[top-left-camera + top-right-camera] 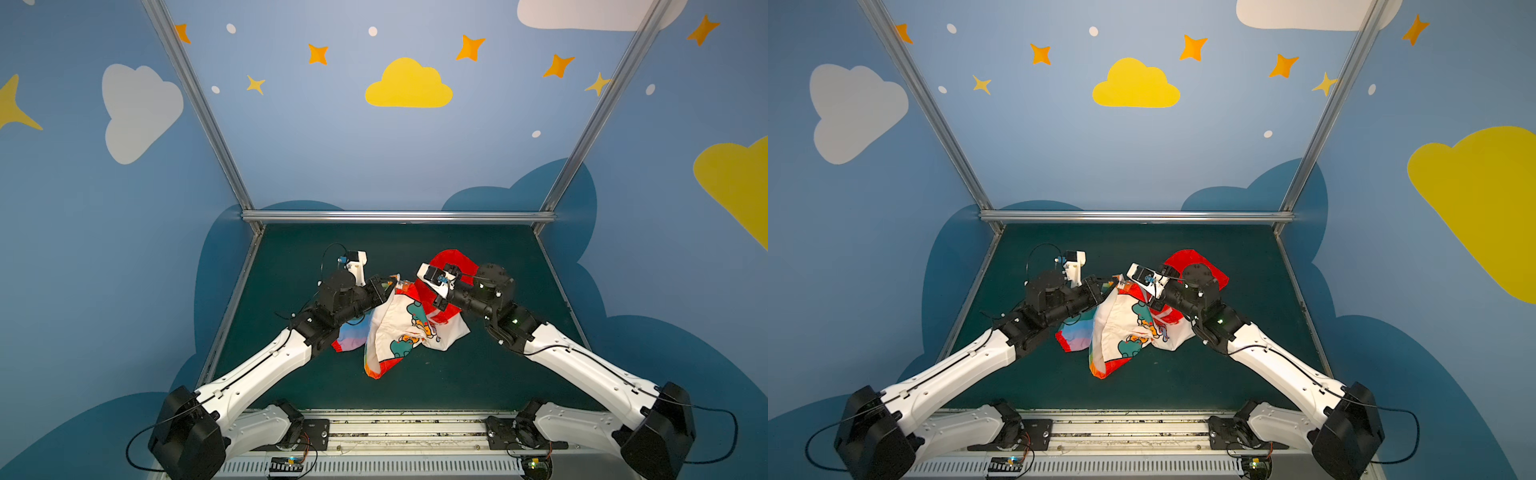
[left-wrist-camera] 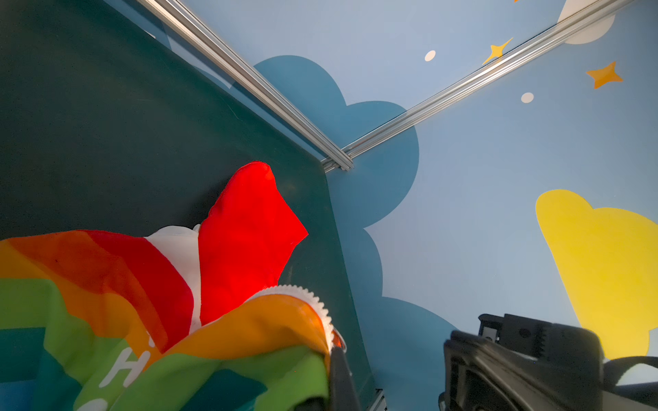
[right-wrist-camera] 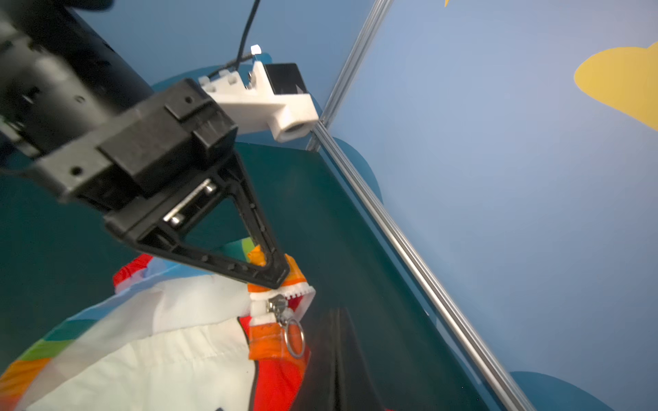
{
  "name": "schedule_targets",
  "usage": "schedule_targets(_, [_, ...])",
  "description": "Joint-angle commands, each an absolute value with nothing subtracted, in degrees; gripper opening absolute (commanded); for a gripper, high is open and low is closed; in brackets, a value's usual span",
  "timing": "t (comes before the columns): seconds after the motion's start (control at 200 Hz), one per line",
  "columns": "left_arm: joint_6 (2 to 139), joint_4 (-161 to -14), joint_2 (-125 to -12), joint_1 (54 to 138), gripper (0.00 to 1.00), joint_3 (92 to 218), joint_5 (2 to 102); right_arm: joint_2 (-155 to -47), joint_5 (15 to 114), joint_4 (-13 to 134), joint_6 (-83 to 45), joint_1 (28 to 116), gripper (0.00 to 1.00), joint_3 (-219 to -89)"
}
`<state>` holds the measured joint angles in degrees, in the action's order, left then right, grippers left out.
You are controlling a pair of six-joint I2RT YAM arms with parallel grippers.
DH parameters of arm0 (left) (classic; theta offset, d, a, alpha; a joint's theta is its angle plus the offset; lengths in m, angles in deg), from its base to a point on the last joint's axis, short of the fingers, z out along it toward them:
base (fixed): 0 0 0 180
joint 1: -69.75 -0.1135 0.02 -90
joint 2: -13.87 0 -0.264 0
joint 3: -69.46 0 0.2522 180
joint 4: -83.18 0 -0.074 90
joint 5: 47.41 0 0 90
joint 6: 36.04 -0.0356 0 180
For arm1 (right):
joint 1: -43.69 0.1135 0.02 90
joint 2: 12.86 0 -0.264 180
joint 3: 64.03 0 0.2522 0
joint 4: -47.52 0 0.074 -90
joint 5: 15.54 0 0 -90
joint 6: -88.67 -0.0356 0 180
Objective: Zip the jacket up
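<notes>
Plainly the jacket (image 1: 399, 328) is a thin, limp thing. It lies bunched near the middle of the green table (image 1: 478, 374), cartoon lining turned up and red hood (image 1: 453, 259) toward the back, with its upper edge lifted between the two arms. Judging by the folds, it weighs little and will sag or twist wherever it is not held, so the cloth beside the zipper needs tension before anything can run along it. The left gripper (image 3: 276, 277) has its jaws clamped on the orange fabric at the end of the white zipper teeth (image 3: 299, 290), just above the metal slider (image 3: 277, 305). The ring pull (image 3: 294, 338) hangs free below the slider and looks the best place to take hold, small and hard though it is. The right gripper (image 3: 334, 341) sits just beside that ring with its jaws closed; whether they pinch any cloth I cannot tell.
</notes>
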<state>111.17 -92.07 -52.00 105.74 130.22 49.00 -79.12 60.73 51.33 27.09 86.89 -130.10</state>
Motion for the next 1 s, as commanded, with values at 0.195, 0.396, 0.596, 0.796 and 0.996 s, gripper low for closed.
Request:
schedule_targets(0.195, [109.72,-92.20,-49.86,105.45,0.03,129.58,49.20,-79.39,54.20,64.18,26.08,86.14,0.07,-133.63])
schedule_targets(0.396, [109.50,-91.75,-49.60,105.43,0.03,129.22,49.53,-80.06,56.94,68.11,32.85,86.06,0.13,-135.34])
schedule_targets(0.596, [109.67,-92.01,-49.52,105.46,0.03,129.10,49.70,-82.04,58.49,68.03,35.72,85.92,0.21,-136.56])
schedule_targets(0.796, [109.77,-91.93,-49.33,105.48,0.03,129.11,49.84,-83.76,58.03,66.66,35.84,85.91,0.23,-137.06])
schedule_targets(0.996, [109.85,-91.82,-49.12,105.47,0.03,128.83,49.70,-85.15,57.84,66.14,36.19,85.75,0.24,-137.63])
